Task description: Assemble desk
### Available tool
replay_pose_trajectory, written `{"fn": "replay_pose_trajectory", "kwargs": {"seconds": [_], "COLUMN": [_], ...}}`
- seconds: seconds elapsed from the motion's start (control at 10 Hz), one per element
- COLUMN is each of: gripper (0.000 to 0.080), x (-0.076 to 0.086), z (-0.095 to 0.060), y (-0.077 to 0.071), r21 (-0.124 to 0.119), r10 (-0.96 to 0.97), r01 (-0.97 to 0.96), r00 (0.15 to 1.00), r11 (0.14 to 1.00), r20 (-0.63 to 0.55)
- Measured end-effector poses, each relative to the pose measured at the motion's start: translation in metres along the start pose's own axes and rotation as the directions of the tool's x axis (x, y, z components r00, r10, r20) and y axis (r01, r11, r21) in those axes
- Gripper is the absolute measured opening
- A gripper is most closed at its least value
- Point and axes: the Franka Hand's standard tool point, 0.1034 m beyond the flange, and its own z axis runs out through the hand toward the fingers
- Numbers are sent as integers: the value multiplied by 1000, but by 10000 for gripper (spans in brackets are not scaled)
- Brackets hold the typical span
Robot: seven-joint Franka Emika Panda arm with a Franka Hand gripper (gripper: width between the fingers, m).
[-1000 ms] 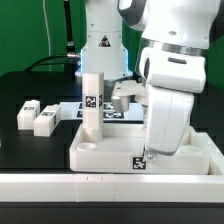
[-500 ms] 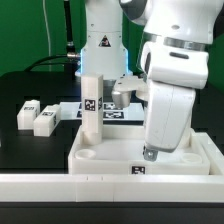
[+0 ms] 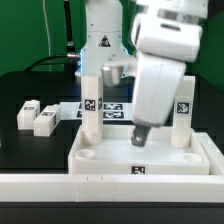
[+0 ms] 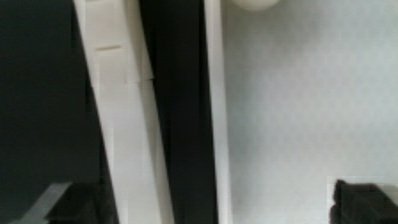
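Observation:
The white desk top (image 3: 110, 160) lies flat at the front, sockets up. One tagged leg (image 3: 92, 102) stands upright in its far corner on the exterior view's left. A second tagged leg (image 3: 183, 116) stands upright in the far corner on the exterior view's right. Two loose legs (image 3: 28, 113) (image 3: 45, 121) lie on the black table at the left. My gripper (image 3: 140, 136) hangs over the front edge of the top, in front of the two standing legs, touching neither. In the wrist view my gripper (image 4: 210, 205) is open and empty over the top's front edge.
The long white border wall (image 3: 100, 186) runs along the front edge. The marker board (image 3: 112, 109) lies behind the desk top. The robot's base (image 3: 100, 45) stands at the back. The wrist view shows the wall strip (image 4: 121, 120) beside a dark gap.
My gripper has lifted and swung toward the exterior view's left, away from the right far corner. The second upright leg there now stands uncovered.

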Motion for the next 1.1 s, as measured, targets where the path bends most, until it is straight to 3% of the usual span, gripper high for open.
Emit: {"fn": "replay_pose_trajectory", "kwargs": {"seconds": [0.1,0.2,0.3,0.4,0.8,0.9,1.0,1.1], "gripper": [646,646,649,649,649,649,649,649], "x": [-14,-20,-29,-34,-35,-42,-49,-55], "z": [-5,-13,-18,-19,-15,-2,-1,-2], "y": [1,3,-3,-9,-10,-23,-32,-30], "r21": [-9,-71,-89,-86,-83,-47,13,20], "r10": [25,43,51,61,140,300,447,505], "r01": [-25,-43,-52,-62,-141,-301,-447,-506], "r00": [1000,999,999,998,990,954,894,863], "r11": [1000,997,995,994,986,952,894,862], "r20": [5,-4,-13,-16,-23,-20,17,24]}}
